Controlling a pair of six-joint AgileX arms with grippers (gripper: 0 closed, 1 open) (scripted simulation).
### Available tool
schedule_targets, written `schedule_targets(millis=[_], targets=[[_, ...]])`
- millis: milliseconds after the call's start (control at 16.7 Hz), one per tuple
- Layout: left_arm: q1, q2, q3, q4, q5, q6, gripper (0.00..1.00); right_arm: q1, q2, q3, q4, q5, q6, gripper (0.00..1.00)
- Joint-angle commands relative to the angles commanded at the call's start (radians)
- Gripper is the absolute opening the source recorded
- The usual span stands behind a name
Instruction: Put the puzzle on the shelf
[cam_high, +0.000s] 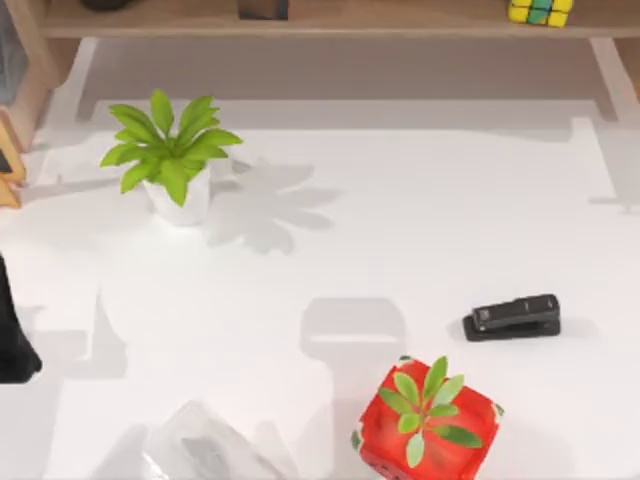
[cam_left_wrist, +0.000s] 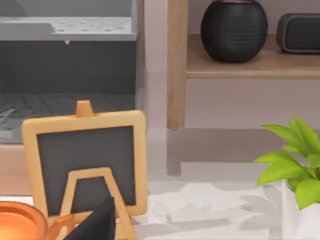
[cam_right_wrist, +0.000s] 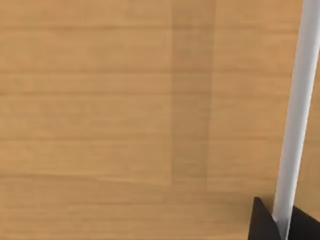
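**A:** Top view first: where does our puzzle (cam_high: 540, 11) sit?

**B:** On the shelf (cam_high: 400, 25), toward its right end, well beyond the stapler (cam_high: 513, 316) and far from the potted plant (cam_high: 170, 160). It rests on the plank with nothing touching it, so we judge the placing done.

**A:** And our arms?

**B:** Our left arm (cam_high: 14, 335) is a dark shape at the desk's (cam_high: 330, 230) left edge, well to the left of the plant, which reads as parked out of the way. Its wrist view looks past a small chalkboard easel (cam_left_wrist: 85, 160) and an orange dish (cam_left_wrist: 17, 222) toward a shelf upright (cam_left_wrist: 177, 65), with a round black speaker (cam_left_wrist: 234, 30) on the plank beyond.

**A:** Fingers released or clenched?

**B:** We cannot tell for either arm. The right wrist view faces tan wood grain (cam_right_wrist: 125, 110) close up, crossed by a pale bar (cam_right_wrist: 297, 115); we judge it is away from the shelf because the top view does not show it.

**A:** Anything else?

**B:** A red box with leaves (cam_high: 428, 420) stands just below the stapler, untouched.
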Motion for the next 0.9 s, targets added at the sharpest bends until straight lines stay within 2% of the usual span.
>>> schedule_targets(millis=[420,900], targets=[[0.0,0.0,0.0,0.0,0.0,0.0,1.0,0.068,0.083,0.224,-0.122,0.066,0.0,0.0],[0.0,0.0,0.0,0.0,0.0,0.0,1.0,0.091,0.129,0.281,-0.176,0.097,-0.001,0.0]])
